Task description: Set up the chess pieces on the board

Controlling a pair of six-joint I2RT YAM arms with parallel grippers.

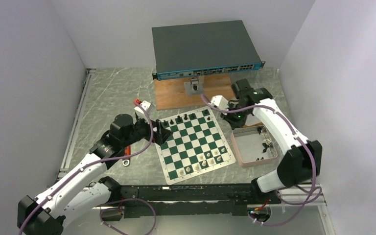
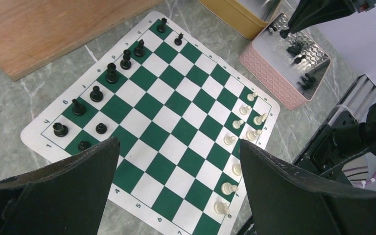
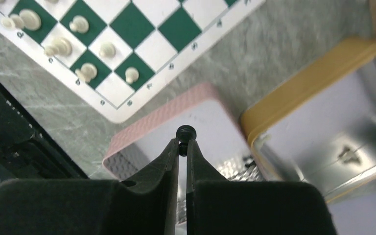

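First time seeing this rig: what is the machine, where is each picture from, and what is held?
Two robot arms are bolted at the near edge of the table, each ending in a two-finger gripper. One picture looks down from above and behind them; the other two come from a camera on each wrist, so the dark wedges are that arm's own fingers. On the table lies a green and white chess board, black pieces along one edge, white pieces along the opposite one. Beside it stand a pink tray with more black pieces and a yellow tin. The left gripper hangs open by the board, empty. The right gripper is shut on a black piece above the tray.
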